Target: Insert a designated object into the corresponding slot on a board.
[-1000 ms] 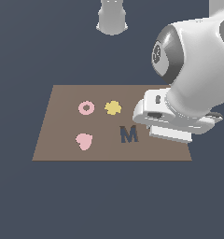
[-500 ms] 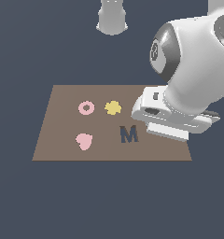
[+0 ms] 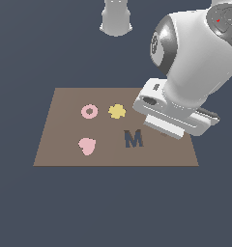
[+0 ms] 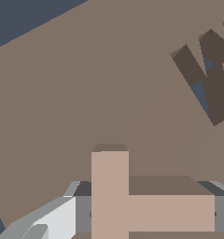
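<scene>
Tool clamps the flat, matte tan T-shaped block above the smooth brown board.

The board lies flat on the floor. On it, the ring has the flower at its 3 o'clock and the heart at its 6 o'clock. The M sits at 3 o'clock from the heart. The arm hangs over the board at 3 o'clock from the M. A post stands past the board at 12 o'clock.
</scene>
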`<state>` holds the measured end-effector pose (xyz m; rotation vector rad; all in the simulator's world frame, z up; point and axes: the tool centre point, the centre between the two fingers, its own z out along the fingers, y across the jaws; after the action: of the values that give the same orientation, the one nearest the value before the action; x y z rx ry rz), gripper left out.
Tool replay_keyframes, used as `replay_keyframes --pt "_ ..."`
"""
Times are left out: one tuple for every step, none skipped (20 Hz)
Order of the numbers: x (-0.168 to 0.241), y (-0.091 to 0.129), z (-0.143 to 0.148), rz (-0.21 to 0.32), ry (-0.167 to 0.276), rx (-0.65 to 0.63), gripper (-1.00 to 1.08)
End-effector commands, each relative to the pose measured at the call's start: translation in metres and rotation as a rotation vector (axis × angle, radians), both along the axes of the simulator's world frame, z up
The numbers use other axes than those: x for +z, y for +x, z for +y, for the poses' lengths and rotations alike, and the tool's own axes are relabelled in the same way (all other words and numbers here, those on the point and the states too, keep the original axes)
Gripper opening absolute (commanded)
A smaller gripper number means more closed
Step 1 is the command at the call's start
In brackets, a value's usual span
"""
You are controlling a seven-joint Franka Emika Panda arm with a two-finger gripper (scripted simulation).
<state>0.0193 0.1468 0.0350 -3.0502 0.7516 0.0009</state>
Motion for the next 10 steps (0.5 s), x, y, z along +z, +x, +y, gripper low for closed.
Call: replay_keyframes --pt "0.001 -0.009 -0.003 -0.001 0.0 -0.075 -1.0" --pt "0.001 -0.013 -0.003 -0.001 0.0 -0.108 -1.0" --pt "0.001 -0.017 -0.004 -0.001 0.0 -0.142 -1.0" --pt "0.002 -0.021 -0.005 -0.001 0.0 -0.178 -1.0" --pt "0.002 -0.025 -0.005 -0.001 0.001 -0.215 -1.0" --pt "0.002 -0.03 -0.006 -0.001 0.001 -0.253 -1.0" --pt "0.002 -0.035 -0.006 -0.001 0.001 -0.292 -1.0" --pt "0.003 -0.04 -0.006 -0.001 0.001 -0.332 -1.0" --pt "0.003 -0.044 -0.006 -0.001 0.001 -0.37 -1.0" --pt "0.003 -0.049 -0.005 -0.001 0.001 -0.407 -1.0"
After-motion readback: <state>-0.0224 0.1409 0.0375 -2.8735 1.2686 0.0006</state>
